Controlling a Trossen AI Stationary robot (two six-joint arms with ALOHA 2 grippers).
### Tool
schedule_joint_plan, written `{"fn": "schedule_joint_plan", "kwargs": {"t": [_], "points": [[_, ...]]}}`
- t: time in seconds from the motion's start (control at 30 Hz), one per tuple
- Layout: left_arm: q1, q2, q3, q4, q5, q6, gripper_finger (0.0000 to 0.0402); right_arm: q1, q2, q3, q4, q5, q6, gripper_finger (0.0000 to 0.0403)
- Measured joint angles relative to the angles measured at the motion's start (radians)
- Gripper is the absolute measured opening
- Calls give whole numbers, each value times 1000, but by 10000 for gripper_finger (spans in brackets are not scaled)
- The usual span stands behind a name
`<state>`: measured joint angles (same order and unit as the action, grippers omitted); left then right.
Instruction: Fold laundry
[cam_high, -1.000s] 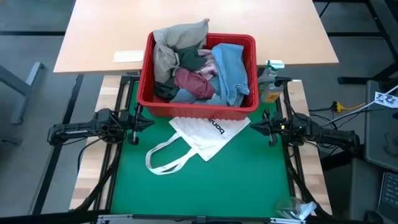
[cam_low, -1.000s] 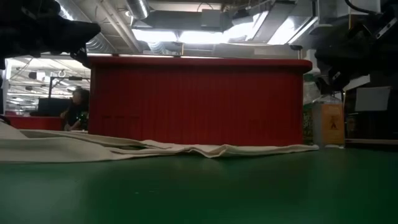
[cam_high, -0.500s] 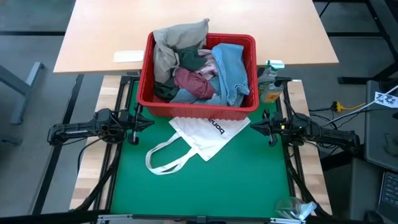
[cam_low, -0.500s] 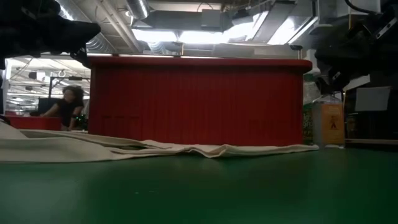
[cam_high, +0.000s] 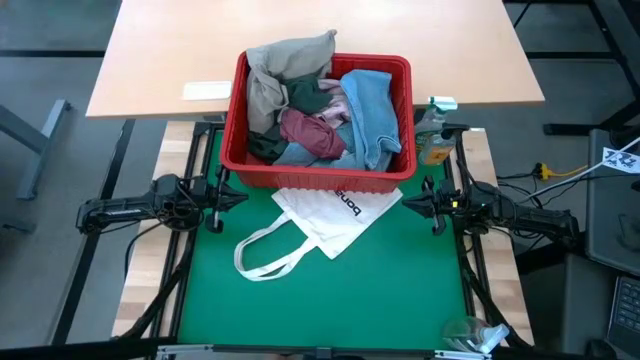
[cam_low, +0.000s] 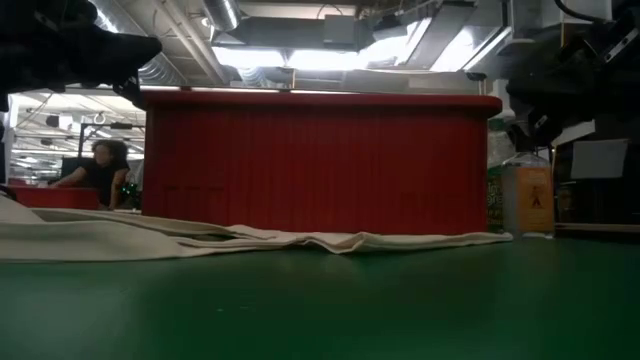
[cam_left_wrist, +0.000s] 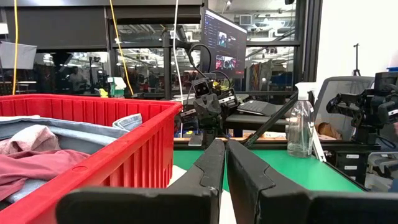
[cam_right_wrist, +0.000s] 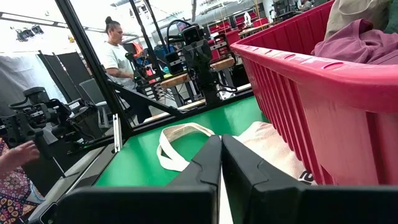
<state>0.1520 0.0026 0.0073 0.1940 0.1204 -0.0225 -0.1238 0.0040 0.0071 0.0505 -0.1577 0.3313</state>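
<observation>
**benchwatcher:** So where's this at? Looks to me like nothing's started. All the laundry (cam_high: 320, 105) is piled inside the red basket (cam_high: 232, 120): beige piece (cam_high: 268, 75) heaped at the far-left corner of the basket, light blue one (cam_high: 372, 112) along its right side, maroon (cam_high: 312, 132) in the middle, something dark green (cam_high: 310, 97) tucked behind that.

**foldbot_fan:** Yep, that's my read, it's the very first step. Left gripper (cam_high: 237, 195) is parked just off the basket's near-left corner, right gripper (cam_high: 408, 203) off the near-right corner. Both have their fingers pressed together with nothing between them; you can see it plainly in the wrist views, where the two dark fingers meet along their length.

**benchwatcher:** And that white tote bag (cam_high: 335, 215) is lying flat on the green mat (cam_high: 320, 300), right against the basket's near wall. That's sitting where you'd want to fold.

**foldbot_fan:** Agreed, might get in the way. My guess for the next move: one arm has to spread its fingers, go up over the basket's rim and come down on a top garment. The beige one sticks up highest, so it's the easy grab. Stuff's tangled though, so it could drag a neighbour out with it.
</observation>
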Motion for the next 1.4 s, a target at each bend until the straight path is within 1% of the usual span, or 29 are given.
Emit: {"fn": "schedule_joint_plan", "kwargs": {"t": [0.23,0.4,0.67,0.8,0.9,1.13,1.23,1.4], "points": [[0,0,0,0,0,0,15,0,0,0,1,0,1,14],[0,0,0,0,0,0,15,0,0,0,3,57,-21,14],[-1,0,0,0,-7,0,15,0,0,0,12,90,-19,14],[-1,0,0,0,-9,0,15,-1,0,0,14,120,44,14],[-1,0,0,0,-11,0,15,-1,0,0,15,122,83,14],[-1,0,0,1,-13,0,15,-1,0,0,29,122,90,17],[-1,0,0,1,-13,2,15,-1,0,0,90,122,104,41],[-1,0,0,0,-25,27,15,-1,0,0,210,124,114,122]]}}
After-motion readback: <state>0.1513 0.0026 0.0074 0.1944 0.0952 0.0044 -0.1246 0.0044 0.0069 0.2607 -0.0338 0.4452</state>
